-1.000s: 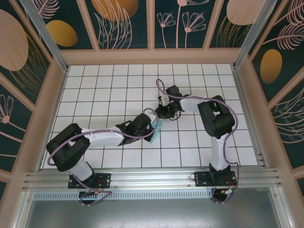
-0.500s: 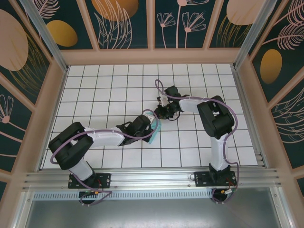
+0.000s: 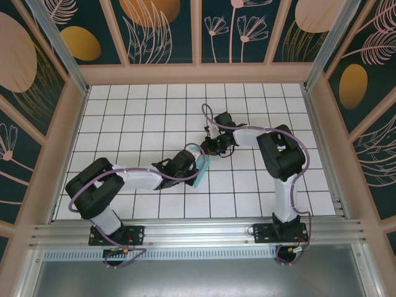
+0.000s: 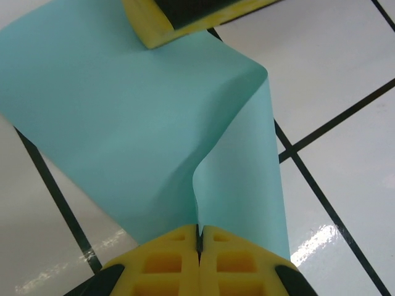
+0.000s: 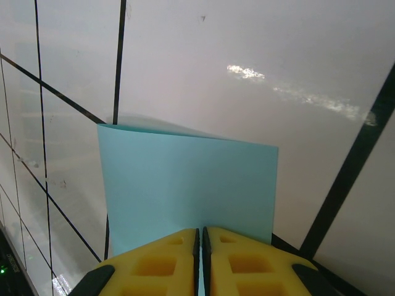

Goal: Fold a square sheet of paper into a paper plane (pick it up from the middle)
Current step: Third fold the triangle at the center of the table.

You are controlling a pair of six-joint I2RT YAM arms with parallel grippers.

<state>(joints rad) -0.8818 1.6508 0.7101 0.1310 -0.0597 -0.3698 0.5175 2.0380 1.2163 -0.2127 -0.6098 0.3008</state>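
Where the two arms meet near the middle of the white tiled table (image 3: 136, 117), you have the turquoise sheet of paper (image 3: 203, 171) caught between them. It shows from above as a narrow strip just past the left gripper (image 3: 199, 166), with the right gripper (image 3: 212, 147) close beside it on the far side.

On your left wrist camera, the yellow fingers (image 4: 166, 262) are pressed together with one edge of the sheet pinched in the seam between them. From there the paper runs away from the camera with a soft buckle in it, one flap curling up and over. Its far end passes under a yellow finger of the right gripper (image 4: 151, 28).

On your right wrist camera, that gripper's fingers (image 5: 154, 265) are slightly open at the sheet. The paper sticks out ahead of them as a smooth rectangle with a straight far edge, above the black-lined tiles.
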